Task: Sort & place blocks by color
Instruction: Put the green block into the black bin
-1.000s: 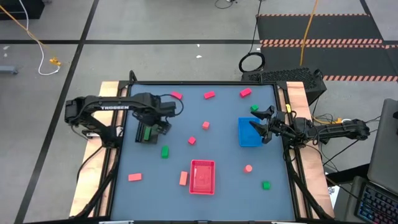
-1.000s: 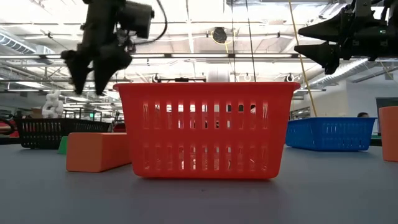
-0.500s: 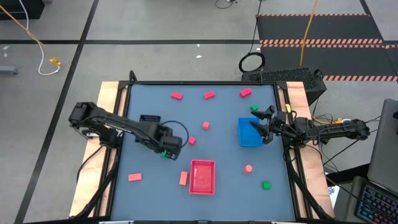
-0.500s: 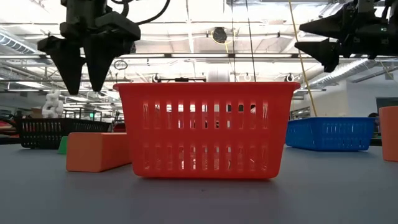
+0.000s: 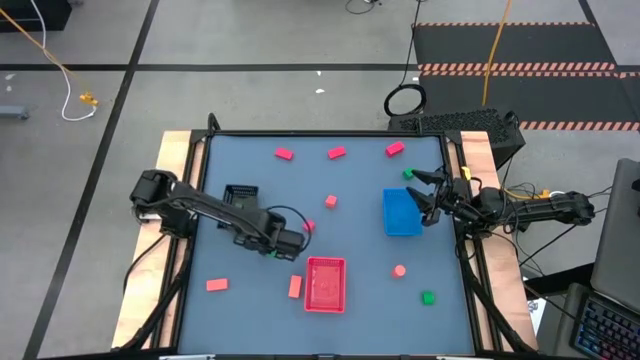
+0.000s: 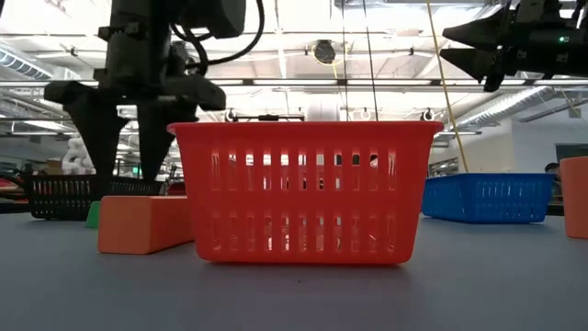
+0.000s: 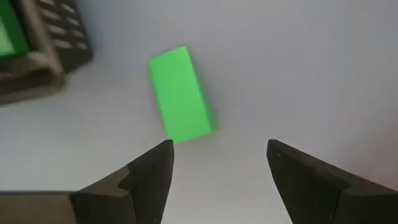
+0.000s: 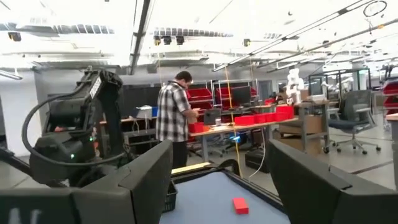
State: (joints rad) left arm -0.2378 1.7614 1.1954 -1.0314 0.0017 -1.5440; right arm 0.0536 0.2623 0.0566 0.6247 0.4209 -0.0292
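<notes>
green block (image 7: 181,94), red slotted tray (image 6: 304,190), blue tray (image 5: 401,212), possibly salmon block (image 6: 145,223)

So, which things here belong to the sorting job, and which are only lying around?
Part of the job:
- green block ahead of the open left gripper
- other blocks, e.g. pink one, orange one
- red tray, blue tray, black tray

Only lying around:
- cable coil on the floor
- person in the room behind

A grey concrete floor (image 5: 250,40) surrounds the table, with hazard-striped black mats (image 5: 510,45). Overhead run white ceiling beams (image 6: 367,87); workbenches (image 8: 249,127) and office chairs (image 8: 354,121) fill the bright hall.
</notes>
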